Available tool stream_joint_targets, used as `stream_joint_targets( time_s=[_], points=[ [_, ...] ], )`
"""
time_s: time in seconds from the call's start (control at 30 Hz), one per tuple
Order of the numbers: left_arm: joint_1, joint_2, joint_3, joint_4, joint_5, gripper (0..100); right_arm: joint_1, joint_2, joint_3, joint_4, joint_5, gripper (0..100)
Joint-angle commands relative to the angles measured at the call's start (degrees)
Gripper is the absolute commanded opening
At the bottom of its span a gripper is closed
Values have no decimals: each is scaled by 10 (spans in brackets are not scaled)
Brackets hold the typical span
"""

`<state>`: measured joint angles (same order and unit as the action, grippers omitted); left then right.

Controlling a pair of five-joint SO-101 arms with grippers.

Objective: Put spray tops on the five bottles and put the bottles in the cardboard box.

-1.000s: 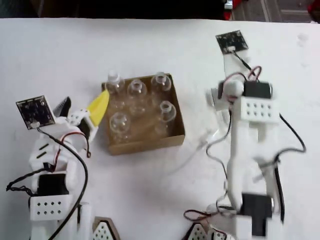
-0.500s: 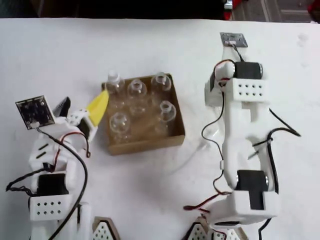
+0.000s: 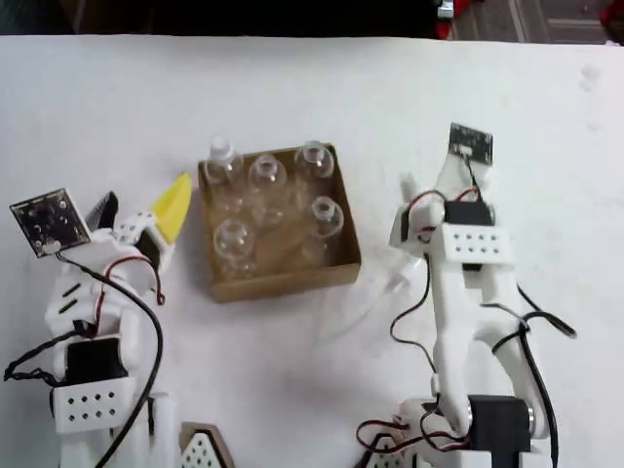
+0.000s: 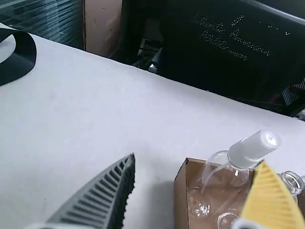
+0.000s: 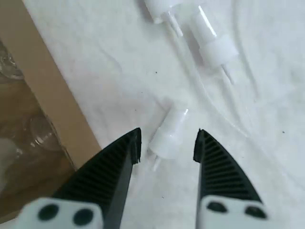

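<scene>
The cardboard box sits mid-table with several clear bottles inside. One bottle at the box's far left corner wears a white spray top; another bottle has a bare neck. My left gripper is open just left of the box, holding nothing. To the right of the box, my right gripper is open low over the table, with a loose spray top lying between its fingers. Two more spray tops lie just beyond it.
The right arm covers the table right of the box, and a spray top with its thin clear tube lies beside it. The box wall stands close to the right gripper's one finger. Bare white table stretches behind the box.
The right arm has drawn back toward the near edge and tipped down over the loose spray tops. The left gripper has shifted a little left, away from the box.
</scene>
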<state>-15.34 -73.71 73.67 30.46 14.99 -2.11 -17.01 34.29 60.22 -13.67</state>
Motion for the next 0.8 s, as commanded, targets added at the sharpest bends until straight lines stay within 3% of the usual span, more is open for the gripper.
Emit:
stream_joint_targets(
  time_s=[0.0, 0.3, 0.67, 0.77],
  points=[
    [-7, -7, -22, -12, 9, 358, -7, 3, -6, -25, -14, 155],
    [-7, -7, -21, -12, 9, 358, 23, 152, -74, -25, -55, 152],
    [-7, -7, -21, -12, 9, 358, 24, 207, -98, -25, -56, 149],
    [-7, -7, -21, -12, 9, 358, 23, 219, -98, -32, -56, 91]
  ],
)
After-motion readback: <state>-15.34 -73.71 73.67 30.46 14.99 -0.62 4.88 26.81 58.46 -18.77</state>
